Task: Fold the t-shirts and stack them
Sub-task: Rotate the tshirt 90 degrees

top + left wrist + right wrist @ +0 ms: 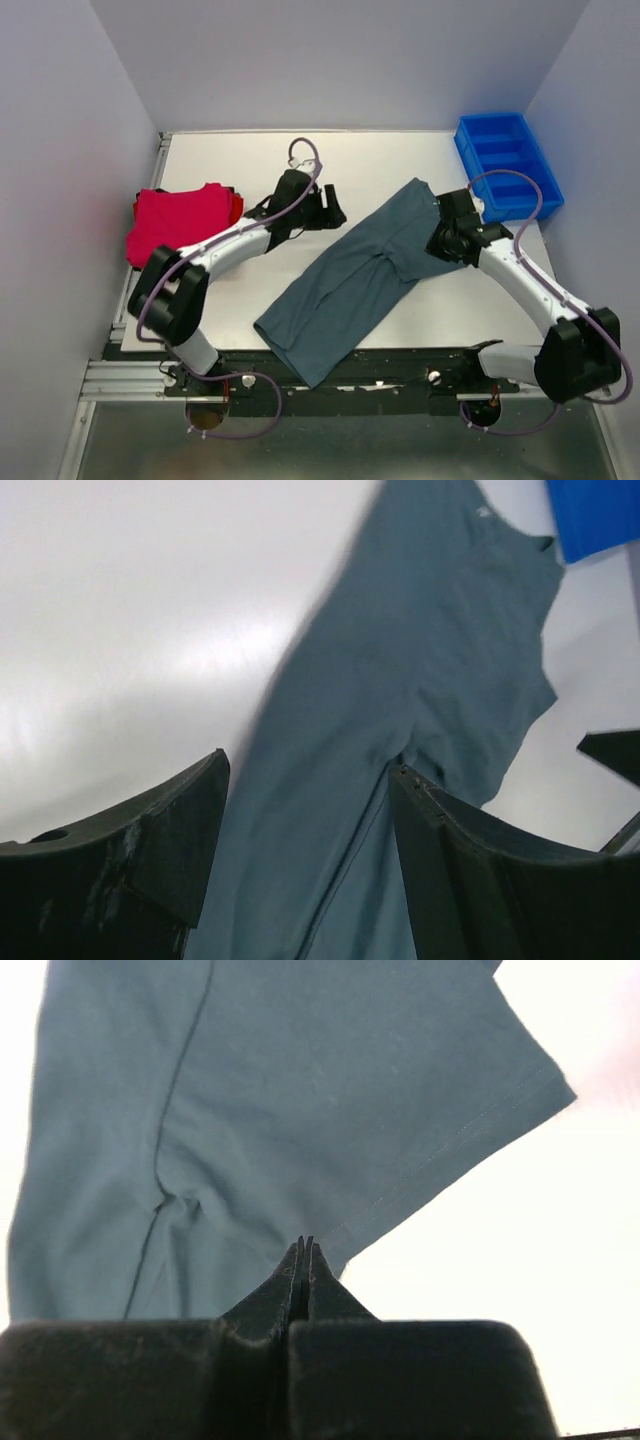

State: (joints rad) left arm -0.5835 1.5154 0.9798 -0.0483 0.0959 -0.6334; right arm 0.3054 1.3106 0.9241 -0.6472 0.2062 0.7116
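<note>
Top external view is showing the grey-teal t-shirt [350,280] lying diagonally across the table [400,160]. It looks folded lengthwise into a long strip, puckering at mid-seam, with its near end drooping over the table edge, so probably mid-fold. Red t-shirts [180,222] are sitting folded at the far left, well apart, likely as the target stack. Left gripper [308,763] is hovering beside the strip, jaws spread, holding nothing. Right gripper [303,1250] is sitting fully closed at the sleeve hem, and I can't tell if it's pinching cloth.
</note>
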